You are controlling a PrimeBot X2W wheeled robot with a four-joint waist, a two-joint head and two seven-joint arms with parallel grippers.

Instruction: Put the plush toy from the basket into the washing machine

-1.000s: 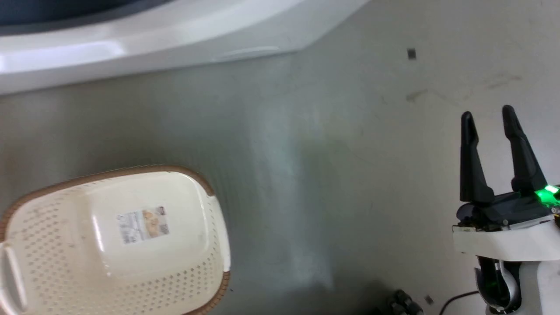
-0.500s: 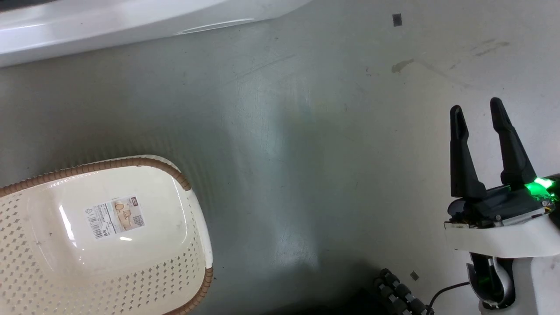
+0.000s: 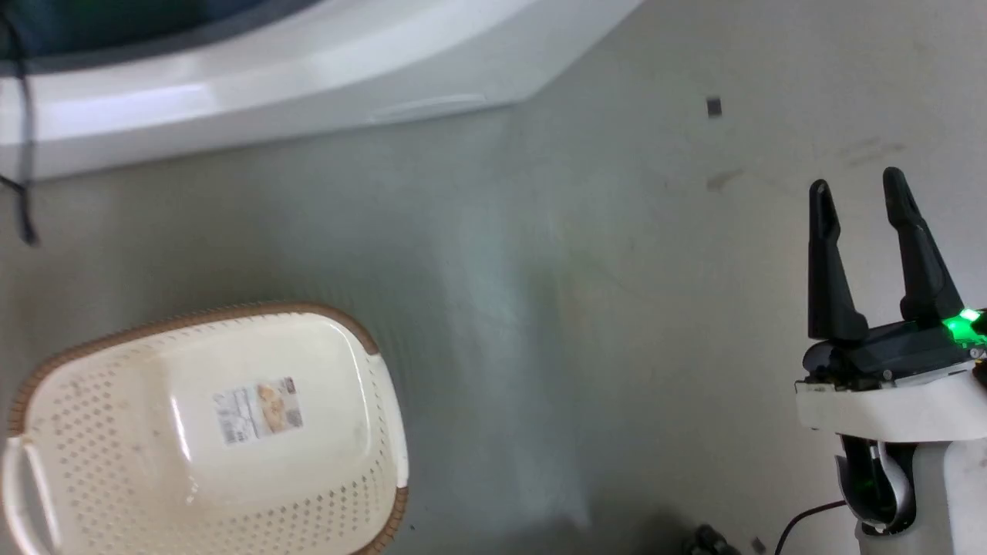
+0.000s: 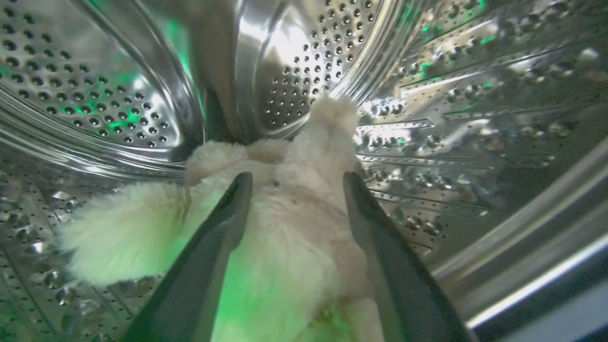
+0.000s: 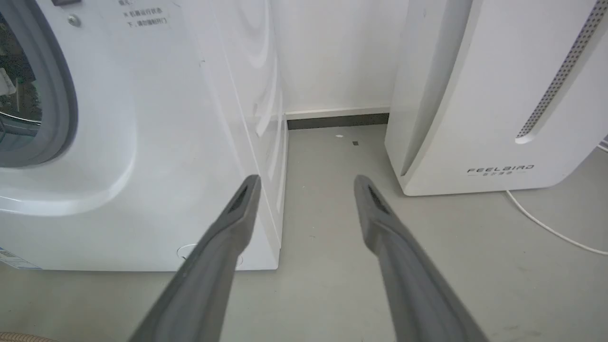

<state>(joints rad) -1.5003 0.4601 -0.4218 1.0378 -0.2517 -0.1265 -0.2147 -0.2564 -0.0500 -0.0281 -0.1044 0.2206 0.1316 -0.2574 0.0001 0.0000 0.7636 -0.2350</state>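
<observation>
plush toy (image 4: 292, 228) in washing machine (image 4: 118, 95), basket (image 3: 100, 447) nearby

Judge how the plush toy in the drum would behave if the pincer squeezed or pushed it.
Probably soft and floppy: the toy is fluffy, limbs sprawled over the drum. Likely light for its size. It might slide on the shiny steel rather than roll.

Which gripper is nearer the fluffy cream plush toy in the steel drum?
Left. The left gripper is inside the steel drum, its open fingers either side of the plush toy. The right gripper hangs over grey floor outside the white washing machine.
</observation>
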